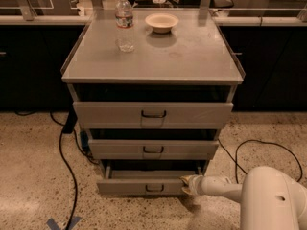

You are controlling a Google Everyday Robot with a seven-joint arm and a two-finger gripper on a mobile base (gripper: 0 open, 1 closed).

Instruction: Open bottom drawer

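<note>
- Bottom drawer point(129, 186): lowest of three in the grey cabinet point(153, 114), lower centre of the frame. It stands partly out, with a strip of its tray showing behind the front panel.
- Handling: a rigid metal tray on slides, probably light and free-running. The small bracket handle point(154, 188) at centre, or the panel's edge, offers purchase.
- Claw point(188, 185): at the right end of the drawer front, apparently touching it. Whether it is open or closed cannot be told.
- Arm point(223, 188): reaches in low and nearly level from the lower right.
</note>
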